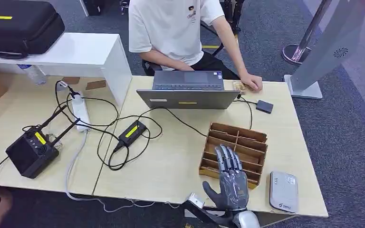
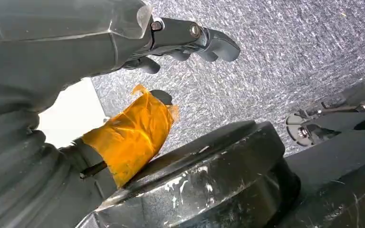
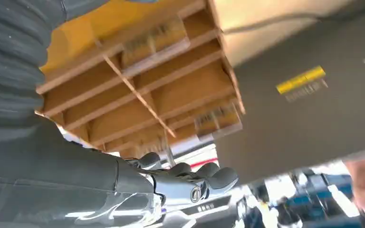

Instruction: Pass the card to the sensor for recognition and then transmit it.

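A wooden card organizer (image 1: 240,137) with several compartments stands on the table's right half. My right hand (image 1: 230,175) hovers over its near left part, fingers stretched forward and holding nothing. In the right wrist view the organizer (image 3: 138,95) is close, with a card (image 3: 154,38) in one slot and another card (image 3: 216,118) in a second slot; my right hand (image 3: 180,183) is apart from both. A white card reader (image 1: 283,191) lies flat near the table's front right corner. My left hand (image 2: 185,40) hangs over the carpet, empty, with orange tape (image 2: 130,135) on its thumb.
A grey laptop (image 1: 187,97) stands behind the organizer, with a person seated beyond it, one hand (image 1: 252,83) on the table. A small dark box (image 1: 264,106) sits on a cable to the right. Cables, a power strip (image 1: 81,111) and a black device (image 1: 31,152) lie to the left.
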